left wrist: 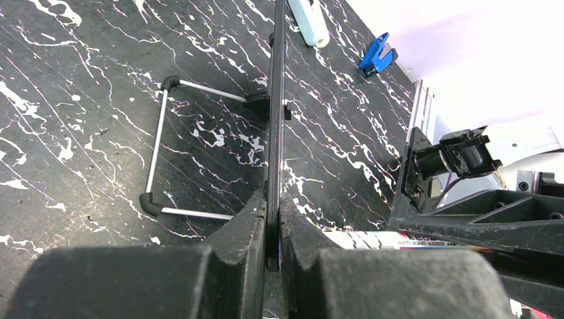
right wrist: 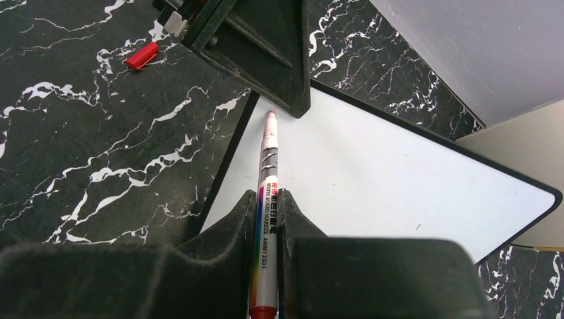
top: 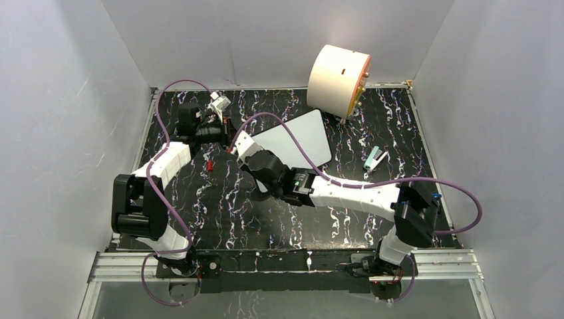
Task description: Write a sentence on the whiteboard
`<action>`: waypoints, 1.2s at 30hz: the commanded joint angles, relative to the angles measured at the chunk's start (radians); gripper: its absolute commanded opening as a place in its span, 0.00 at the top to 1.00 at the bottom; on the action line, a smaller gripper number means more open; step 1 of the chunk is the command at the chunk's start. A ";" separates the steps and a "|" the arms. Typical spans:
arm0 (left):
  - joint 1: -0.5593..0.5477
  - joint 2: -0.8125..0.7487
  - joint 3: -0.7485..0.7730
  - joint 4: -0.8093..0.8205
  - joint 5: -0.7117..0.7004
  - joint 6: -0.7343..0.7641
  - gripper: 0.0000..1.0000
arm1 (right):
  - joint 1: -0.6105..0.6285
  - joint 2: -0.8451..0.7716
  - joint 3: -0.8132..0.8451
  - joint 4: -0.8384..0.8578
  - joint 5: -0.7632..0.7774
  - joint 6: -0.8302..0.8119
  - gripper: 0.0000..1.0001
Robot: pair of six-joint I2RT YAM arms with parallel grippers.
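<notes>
The whiteboard (top: 302,136) is held up at a tilt over the black marbled table; in the right wrist view its face (right wrist: 386,173) is blank, with no red letters of the sentence showing. My left gripper (left wrist: 273,199) is shut on the board's thin black rim (left wrist: 275,100), seen edge-on, at the board's left corner (top: 229,138). My right gripper (right wrist: 269,196) is shut on a whiteboard marker (right wrist: 268,159), uncapped. Its red tip points at the board's near-left corner, just beside the left gripper's fingers (right wrist: 266,60). The marker also shows in the left wrist view (left wrist: 372,239).
A big cream cylinder (top: 339,78) stands at the back right behind the board. The red marker cap (right wrist: 142,55) lies on the table left of the board. A pale green and white object (top: 374,158) lies to the right. A wire stand (left wrist: 159,153) lies under the board.
</notes>
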 commanded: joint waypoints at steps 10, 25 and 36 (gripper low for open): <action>-0.019 -0.007 -0.005 -0.044 -0.016 0.018 1.00 | 0.004 0.017 0.079 0.006 0.026 0.000 1.00; -0.020 -0.005 -0.005 -0.044 -0.014 0.018 1.00 | 0.005 0.030 0.103 -0.106 0.004 0.039 1.00; -0.020 -0.006 -0.006 -0.044 -0.014 0.018 1.00 | 0.005 0.031 0.117 -0.173 -0.023 0.067 1.00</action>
